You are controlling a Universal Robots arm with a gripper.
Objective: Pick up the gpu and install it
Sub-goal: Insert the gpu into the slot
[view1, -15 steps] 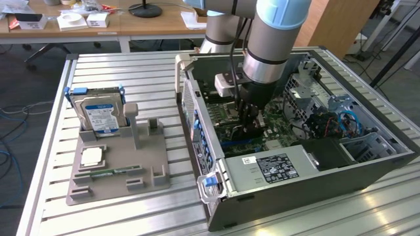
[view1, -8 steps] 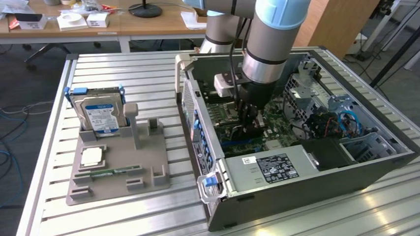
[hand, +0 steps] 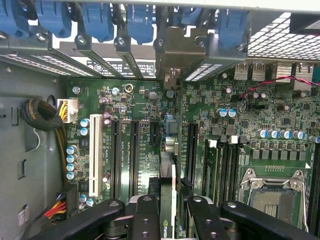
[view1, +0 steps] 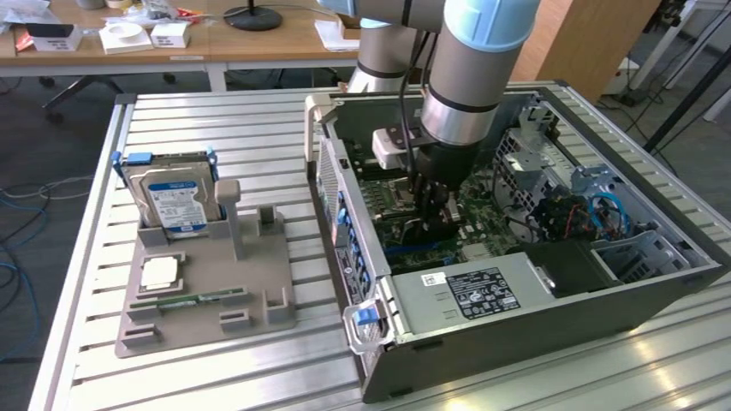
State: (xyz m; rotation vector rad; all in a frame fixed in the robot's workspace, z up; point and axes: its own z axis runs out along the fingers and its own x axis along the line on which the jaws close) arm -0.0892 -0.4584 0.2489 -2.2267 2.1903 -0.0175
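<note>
Inside the open computer case (view1: 639, 291), the gripper (hand: 168, 212) was clamped on the gpu (hand: 168, 165) (held edge-on), poised over the green motherboard (hand: 260, 120) among its slots.

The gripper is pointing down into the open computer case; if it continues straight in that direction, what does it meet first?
Probably the green motherboard. The gripper, its jaws shut on the gpu, holds the card edge-on toward the board's expansion slots, so the card would likely touch there first. The remaining gap is unclear.

gpu (hand: 168, 192): thin dark card, seen edge-on
pose: upright, bracket end toward case's rear slots
place: over green motherboard inside case
</note>
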